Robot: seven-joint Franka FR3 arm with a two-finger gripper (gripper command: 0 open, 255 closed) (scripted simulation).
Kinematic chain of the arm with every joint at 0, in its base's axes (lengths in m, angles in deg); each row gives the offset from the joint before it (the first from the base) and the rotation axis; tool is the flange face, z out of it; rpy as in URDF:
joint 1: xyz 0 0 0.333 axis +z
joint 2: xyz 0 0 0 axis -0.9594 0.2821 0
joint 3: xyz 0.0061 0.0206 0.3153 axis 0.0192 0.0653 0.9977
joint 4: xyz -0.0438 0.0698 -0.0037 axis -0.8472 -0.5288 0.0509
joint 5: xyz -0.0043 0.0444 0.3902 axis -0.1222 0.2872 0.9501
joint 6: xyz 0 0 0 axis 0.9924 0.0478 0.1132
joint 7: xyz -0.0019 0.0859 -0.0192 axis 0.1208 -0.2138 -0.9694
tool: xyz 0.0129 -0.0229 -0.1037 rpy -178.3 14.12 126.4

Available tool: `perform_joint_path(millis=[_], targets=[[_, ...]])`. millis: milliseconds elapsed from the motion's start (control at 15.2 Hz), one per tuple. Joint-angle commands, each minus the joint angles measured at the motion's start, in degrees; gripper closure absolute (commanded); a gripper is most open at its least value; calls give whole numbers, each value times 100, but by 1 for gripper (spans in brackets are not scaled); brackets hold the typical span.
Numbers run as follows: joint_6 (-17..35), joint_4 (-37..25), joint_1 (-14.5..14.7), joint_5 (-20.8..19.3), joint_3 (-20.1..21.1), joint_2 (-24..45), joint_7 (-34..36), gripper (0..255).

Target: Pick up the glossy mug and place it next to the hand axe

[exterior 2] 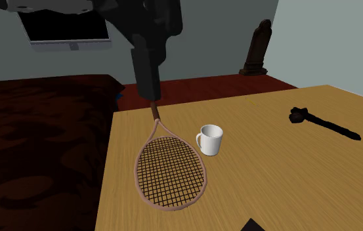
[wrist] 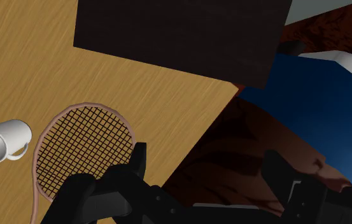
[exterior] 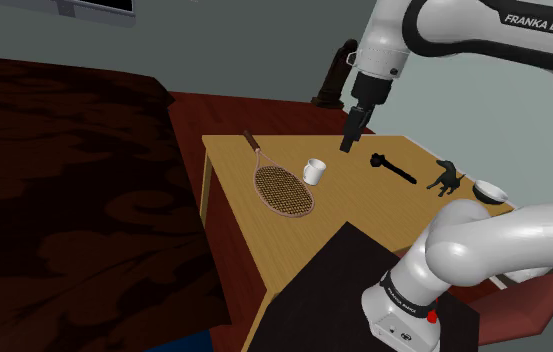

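**A:** The gripper [exterior: 350, 140] hangs over the table [exterior: 364, 205], fingers spread wide and nothing between them. I'd say that's an approach, not a grasp.

**B:** And the mug [exterior: 313, 171]?

**A:** White, upright, in the shoulder view at one o'clock of the racket [exterior: 282, 188] head, with its handle turned toward the strings.

**B:** The hand axe [exterior: 394, 167] lies at the mug's three o'clock, well apart. There's bare wood between them, so there looks to be room to set the mug down there.

Table [exterior 2: 272, 177]: light tan, wood-grain streaks. Mug [exterior 2: 211, 140] on table: plain white. Racket [exterior 2: 170, 170] on table: reddish-brown frame, dark criss-cross string grid. Hand axe [exterior 2: 324, 123] on table: black. Cover [exterior: 64, 200] beside table: dark maroon, mottled blotches. Gripper [exterior: 348, 146]: black.
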Motion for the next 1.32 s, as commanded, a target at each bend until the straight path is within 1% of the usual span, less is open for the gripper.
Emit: perform_joint_path(millis=[0,330,660,990,1254], targets=[[0,0,0,0,0,0,0,0],[678,276,-218,-332,-461,396,-546,0],[1381,366,-429,-604,-917,987,-1071,0],[2070,265,-605,-772,-1360,1749,-1591,0],[2580,45,-715,-797,-1696,2459,-2024,0]])
